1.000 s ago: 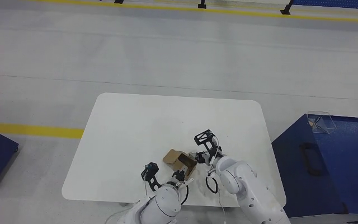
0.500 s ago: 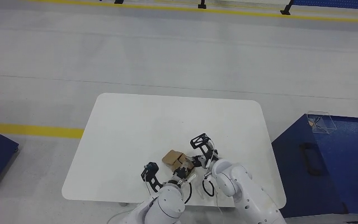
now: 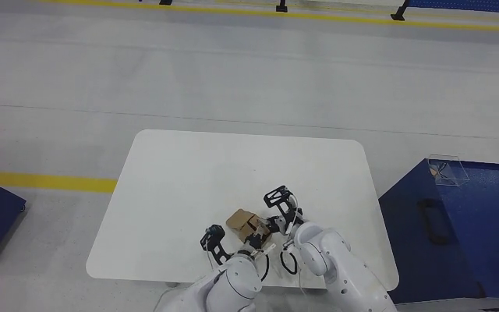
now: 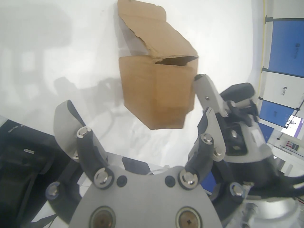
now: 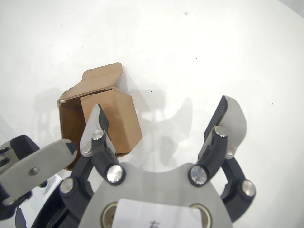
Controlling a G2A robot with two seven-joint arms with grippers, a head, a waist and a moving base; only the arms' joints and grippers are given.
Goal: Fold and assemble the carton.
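Top view: a brown carton (image 3: 248,225), part-folded with one flap raised, lies on the white table (image 3: 195,171) near the robot's edge, between both grippers. The left gripper (image 4: 135,119) is spread wide, fingers released, the carton just ahead of them; the right gripper (image 5: 161,105) is likewise released, with one finger (image 5: 98,119) touching the carton's side.

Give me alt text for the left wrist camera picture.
A partly folded brown carton lies on a white table, one end open. The open left gripper sits before it, and the other arm's finger touches its edge.
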